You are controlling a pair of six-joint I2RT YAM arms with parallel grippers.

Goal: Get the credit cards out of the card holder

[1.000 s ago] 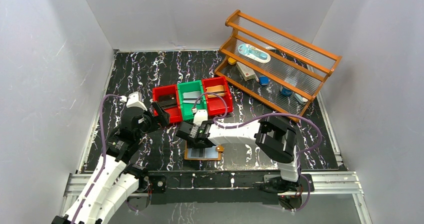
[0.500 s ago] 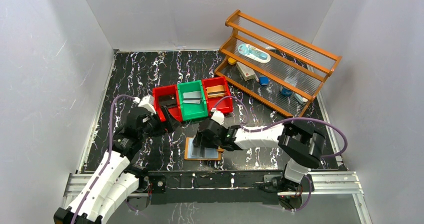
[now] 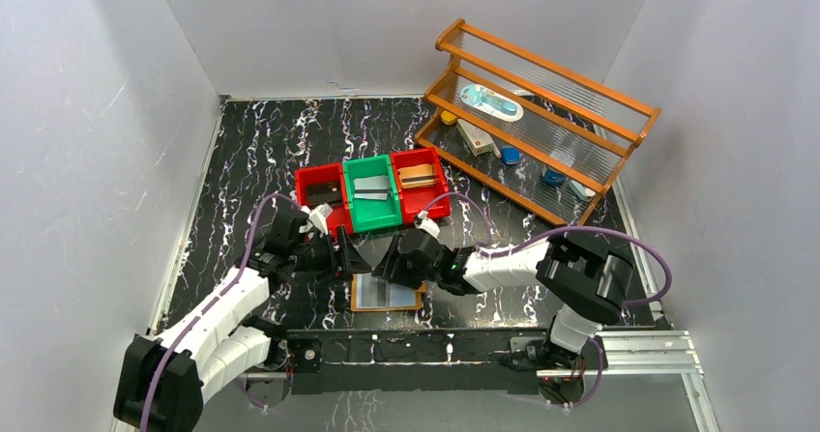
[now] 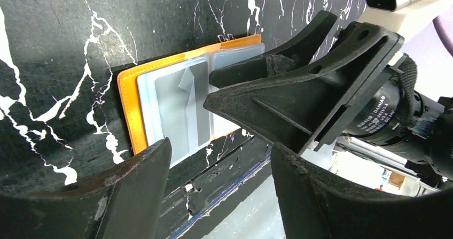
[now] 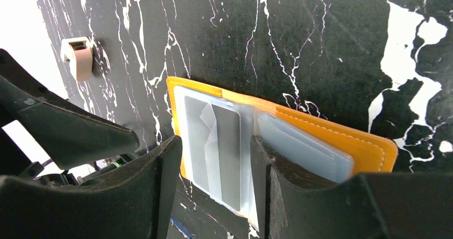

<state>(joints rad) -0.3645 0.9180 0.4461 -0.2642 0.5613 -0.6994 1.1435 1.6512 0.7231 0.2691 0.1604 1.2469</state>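
The card holder (image 3: 387, 295) lies open near the table's front edge, its tan-orange cover (image 5: 368, 143) holding clear pockets. A grey credit card (image 5: 229, 148) sits in the left-hand pocket, also seen in the left wrist view (image 4: 179, 113). My right gripper (image 5: 216, 148) hovers low over the holder, open, its fingers either side of that pocket page; contact cannot be told. My left gripper (image 4: 219, 159) is just left of the holder (image 4: 128, 102), open with nothing between its fingers, facing the right gripper's fingers (image 4: 299, 89). From above, the left gripper (image 3: 353, 256) and the right gripper (image 3: 392, 263) nearly meet.
Three bins (image 3: 372, 217), red, green and red, stand just behind the grippers, holding a black wallet (image 3: 324, 195), a grey card (image 3: 370, 190) and a brown case (image 3: 418, 174). A wooden rack (image 3: 541, 74) with small items fills the back right. A small beige mount sits on my left arm's wrist.
My left arm has swung right, from beside the left red bin to the holder's left edge, its jaws narrowing. The right gripper stayed over the holder, closing slightly.
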